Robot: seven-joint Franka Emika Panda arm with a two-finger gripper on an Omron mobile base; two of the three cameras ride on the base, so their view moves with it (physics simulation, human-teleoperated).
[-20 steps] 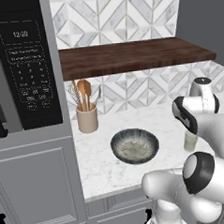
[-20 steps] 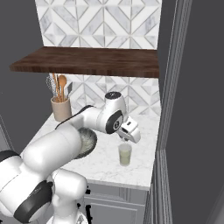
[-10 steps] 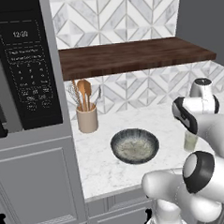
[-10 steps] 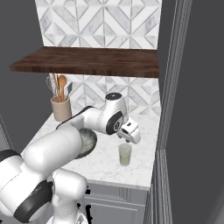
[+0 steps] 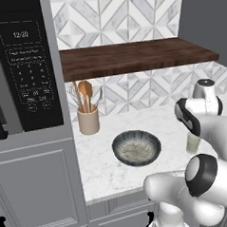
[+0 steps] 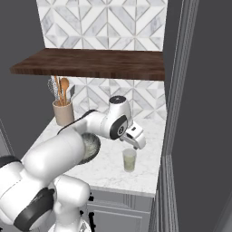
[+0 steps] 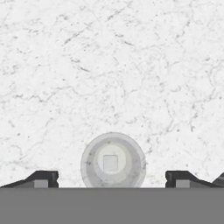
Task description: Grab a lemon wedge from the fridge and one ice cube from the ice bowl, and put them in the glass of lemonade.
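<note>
Marble counter: we see end effector now spread wide over glass of lemonade; ice cube dropped in, prob. done.

Ice bowl half behind the arm.

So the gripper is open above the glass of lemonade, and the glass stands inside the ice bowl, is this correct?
Not quite. The gripper is open above the glass of lemonade, but the glass stands on the marble counter, apart from the ice bowl, not inside it. The left base view shows the bowl by itself, with the glass off to its right, partly behind the arm.
</note>
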